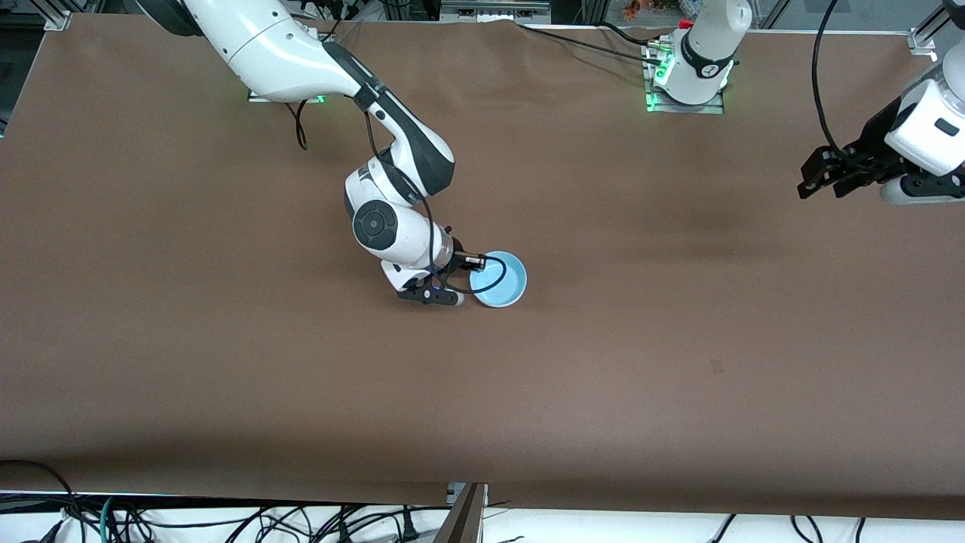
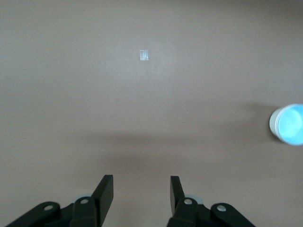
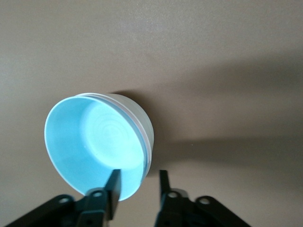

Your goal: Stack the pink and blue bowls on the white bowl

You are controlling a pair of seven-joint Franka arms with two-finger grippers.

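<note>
now blue bowl (image 1: 498, 280) tops the stack; right end effector (image 1: 443, 296) beside it.

Both arms wear glossy white shells with black bands at the joints. The right arm (image 1: 301, 53) has a round black cap on its wrist housing (image 1: 375, 224), and a thin black cable (image 1: 482, 275) loops from a small black cylinder beside it. Green lights glow at both silver base plates. The left arm's base (image 1: 697, 56) carries a black ring with a small white mark. Both grippers are matte black: the right gripper (image 3: 138, 189) and the left gripper (image 2: 141, 194) each show flat tapered fingers and silver screws at the pivots.
</note>
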